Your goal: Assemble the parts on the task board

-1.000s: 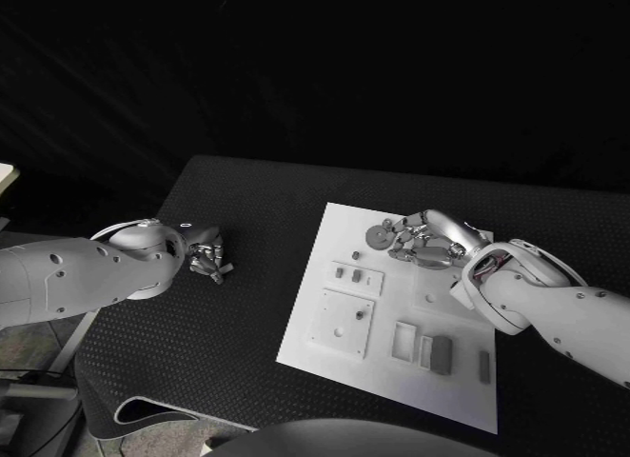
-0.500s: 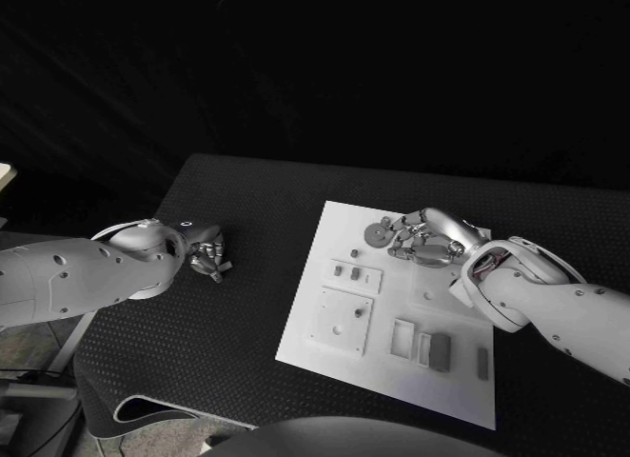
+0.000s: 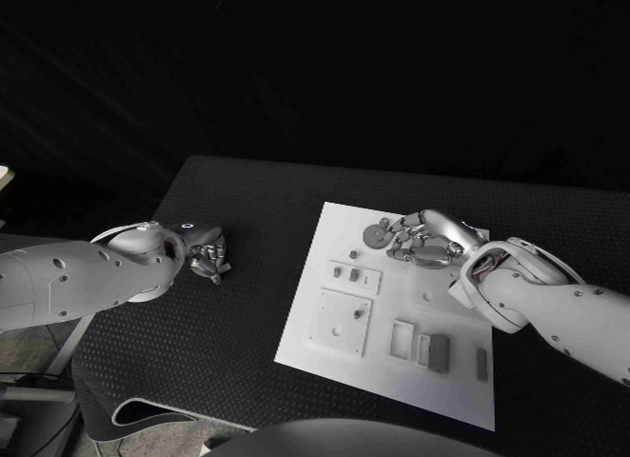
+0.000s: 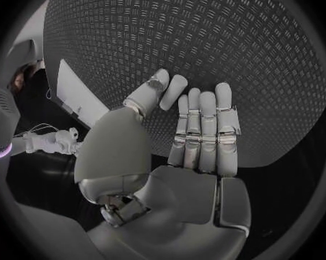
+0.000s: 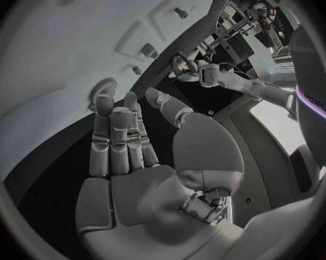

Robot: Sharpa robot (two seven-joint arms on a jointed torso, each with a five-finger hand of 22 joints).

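The white task board [image 3: 383, 381] lies in the middle of the black table. A round grey gear [image 3: 376, 236] sits at its far end. My right hand [image 3: 426, 243] hovers over that far end, just right of the gear, holding nothing. In the right wrist view its fingers [image 5: 113, 138] stretch out towards the gear [image 5: 102, 89] on the board [image 5: 47, 46]. My left hand [image 3: 206, 259] is over the black mat left of the board, holding a small grey piece between thumb and fingers. Its fingers [image 4: 203, 127] lie straight and together, with the thumb apart. The board's edge [image 4: 76, 95] shows beside it.
Nearer on the board are a small two-slot block [image 3: 348, 274], a square plate [image 3: 343, 320], pale rectangular pieces [image 3: 404, 339] and darker blocks [image 3: 440, 353]. Ribbed black mat [image 3: 191, 352] covers the table around the board.
My right hand's fingers have stayed in place beside the gear. The left hand has barely moved.
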